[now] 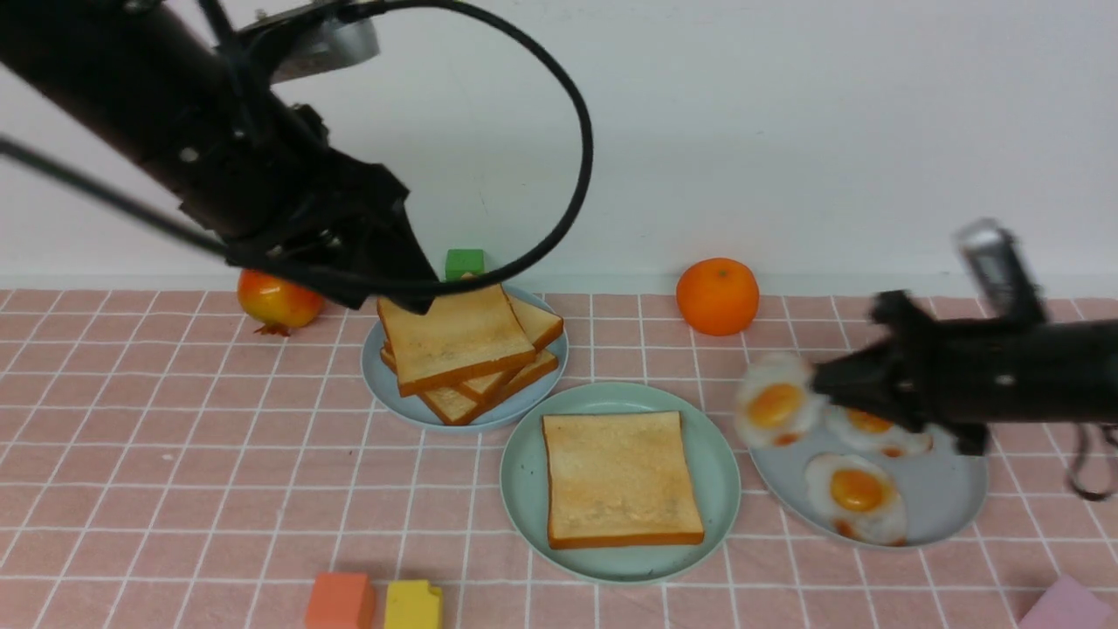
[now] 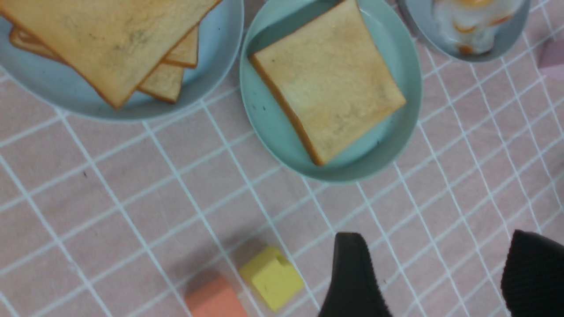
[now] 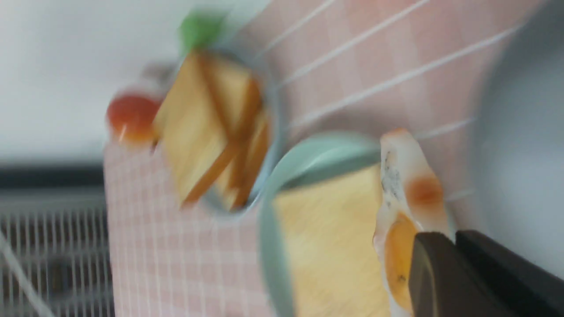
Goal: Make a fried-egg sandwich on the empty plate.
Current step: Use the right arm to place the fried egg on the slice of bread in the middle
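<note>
**Partly built sandwich: one toast slice on the mint plate, an egg pinched by the right arm**

Front view, looking across a desk [image 1: 175, 489] covered in pink checked cloth. The pale mint-green plate [image 1: 524, 489] sits near the middle and holds a single square toast slice [image 1: 622, 479], with no egg and no second slice on it.

At the plate's 10 o'clock is a grey-blue plate [image 1: 384, 384] with a loose toast stack [image 1: 463, 349]. At its 3 o'clock, a second grey-blue plate [image 1: 952, 498] carries two bare fried eggs, one partly hidden under the right arm.

The right end effector [image 1: 821, 384] is smeared by motion blur. It pinches a third fried egg [image 1: 776, 406] at that plate's 9 o'clock edge. The right wrist view, also blurred, shows what the front view cannot: the fingers [image 3: 440, 273] pressed onto the yolk end of the held egg [image 3: 410, 189].

The left end effector [image 1: 410, 288] hangs at the toast stack's 11 o'clock, and its tips are lost against the dark arm. The left wrist view shows them spread and holding nothing [image 2: 440, 277]. That view cuts off both grey-blue plates.

An orange [image 1: 717, 295], a red-yellow fruit [image 1: 278, 300] and a green block [image 1: 464, 262] line the desk's 12 o'clock edge. Orange [image 1: 341, 601], yellow [image 1: 413, 604] and pink [image 1: 1070, 604] blocks are cropped at its 6 o'clock edge.
</note>
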Action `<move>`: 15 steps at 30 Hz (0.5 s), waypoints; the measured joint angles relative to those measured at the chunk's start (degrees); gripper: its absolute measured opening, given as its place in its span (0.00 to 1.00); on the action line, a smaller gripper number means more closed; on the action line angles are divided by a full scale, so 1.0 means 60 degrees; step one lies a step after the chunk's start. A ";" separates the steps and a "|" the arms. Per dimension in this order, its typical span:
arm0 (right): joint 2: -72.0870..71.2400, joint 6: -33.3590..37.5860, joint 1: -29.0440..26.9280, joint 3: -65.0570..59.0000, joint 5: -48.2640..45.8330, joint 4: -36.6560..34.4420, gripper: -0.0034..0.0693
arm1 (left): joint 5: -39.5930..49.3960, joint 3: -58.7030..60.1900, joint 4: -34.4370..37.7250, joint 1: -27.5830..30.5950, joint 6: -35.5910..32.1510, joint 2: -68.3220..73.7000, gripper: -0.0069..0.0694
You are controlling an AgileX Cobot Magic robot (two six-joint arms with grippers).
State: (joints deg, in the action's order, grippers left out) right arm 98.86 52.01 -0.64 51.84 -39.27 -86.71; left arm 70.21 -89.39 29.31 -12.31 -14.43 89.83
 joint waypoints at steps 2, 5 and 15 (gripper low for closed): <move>0.0124 0.0147 0.0736 0.0330 0.0000 -0.0022 0.12 | 0.0000 0.0581 -0.0053 0.0000 0.0010 -0.0414 0.72; 0.0433 0.0180 0.1415 0.0837 0.0009 -0.0032 0.12 | -0.0084 0.1230 -0.0128 0.0000 0.0020 -0.0810 0.72; 0.2380 0.0064 0.2368 0.1959 0.0401 -0.0298 0.12 | -0.0868 0.2198 -0.0113 0.0000 0.0052 -0.1129 0.72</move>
State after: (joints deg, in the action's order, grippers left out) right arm 113.14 52.39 13.56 63.60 -36.87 -88.50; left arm 65.01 -76.20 28.63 -12.31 -14.12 83.05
